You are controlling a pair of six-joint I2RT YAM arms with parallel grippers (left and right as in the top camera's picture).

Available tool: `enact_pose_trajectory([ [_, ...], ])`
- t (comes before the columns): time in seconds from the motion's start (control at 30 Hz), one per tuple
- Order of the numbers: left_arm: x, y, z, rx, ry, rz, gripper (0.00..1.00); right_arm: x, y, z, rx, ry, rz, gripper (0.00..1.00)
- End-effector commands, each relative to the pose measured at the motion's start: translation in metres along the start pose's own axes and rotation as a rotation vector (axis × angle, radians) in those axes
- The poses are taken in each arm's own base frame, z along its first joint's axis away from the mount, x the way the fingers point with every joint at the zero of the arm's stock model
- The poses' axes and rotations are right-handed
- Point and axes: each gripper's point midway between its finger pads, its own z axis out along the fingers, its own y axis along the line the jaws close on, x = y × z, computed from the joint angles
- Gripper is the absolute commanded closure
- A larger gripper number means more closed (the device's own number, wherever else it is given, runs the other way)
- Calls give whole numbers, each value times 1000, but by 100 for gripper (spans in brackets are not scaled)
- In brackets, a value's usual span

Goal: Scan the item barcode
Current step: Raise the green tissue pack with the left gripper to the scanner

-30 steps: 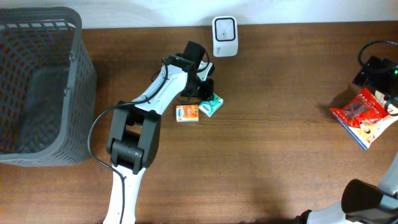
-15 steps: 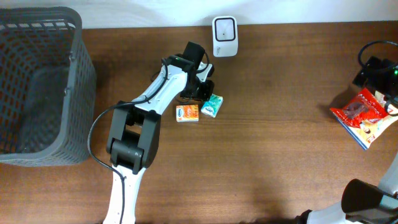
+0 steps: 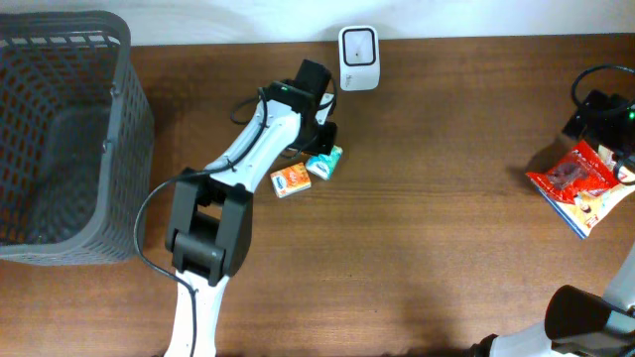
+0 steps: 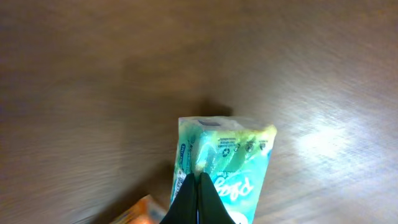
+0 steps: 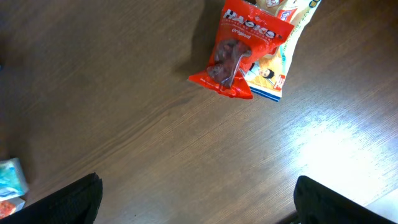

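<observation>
Left gripper [image 4: 198,179]: jaws are closing flat together on the far end of the teal packet [image 4: 233,155], so I'm pinching only a thin edge of wrapper, not the body. Can't tell whether the packet is clear of the table [image 3: 446,248] or resting on it.

The packet is sitting far-centre on the table, just near of the white scanner [image 3: 357,46] and slightly left of it. The orange packet [image 3: 291,179] is lying just beside it, on its near-left.

Handling, my read:
- Looks light, with soft glossy film. I'm expecting it to droop and swing from an edge pinch.
- The film is probably slippery, so I'm rating this hold as marginal for any fast reorientation.
- Not fragile, so squeezing harder is costing nothing.
- A better hold would be across the short width at mid-body, pads on the flat faces, leaving the printed side free for the scanner.
- I'm not seeing a barcode from the wrist view; it's likely on the hidden face.

Right gripper [image 5: 199,194]: jaws are standing wide open and empty, hovering near-left of the red snack bag [image 5: 233,56] at the right of the table.
</observation>
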Motion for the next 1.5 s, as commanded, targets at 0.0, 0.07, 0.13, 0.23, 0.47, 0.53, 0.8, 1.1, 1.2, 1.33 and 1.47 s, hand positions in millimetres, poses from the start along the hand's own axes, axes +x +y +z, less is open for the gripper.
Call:
enact_pose_trajectory([
  [0.0, -27, 32, -50, -444, -164, 75, 100, 0, 2, 3, 2, 8, -5, 2],
  [0.07, -38, 47, -75, -691, -244, 94, 100, 0, 2, 4, 2, 8, -5, 2],
  [0.13, -44, 50, -88, -786, -295, 92, 100, 0, 2, 4, 2, 9, -5, 2],
  [0.23, -50, 49, -90, -811, -329, 84, 100, 0, 2, 4, 2, 10, -5, 2],
  [0.47, -48, 68, -72, -951, -338, 73, 100, 1, 2, 4, 3, 13, -5, 2],
  [0.53, -45, 72, -61, -982, -316, 85, 100, 1, 2, 4, 3, 13, -5, 2],
  [0.8, -33, 70, -24, -992, -251, 132, 100, 1, 2, 4, 3, 13, -5, 2],
  [1.1, -20, 45, 6, -968, -217, 208, 100, 1, 2, 4, 3, 13, -5, 2],
  [1.2, -18, 31, 12, -925, -217, 226, 100, 1, 2, 4, 3, 13, -5, 2],
  [1.33, -14, 21, 25, -829, -191, 229, 90, 1, 2, 4, 3, 14, -5, 2],
  [1.47, -15, 24, 25, -821, -185, 221, 82, 1, 2, 4, 3, 14, -5, 2],
])
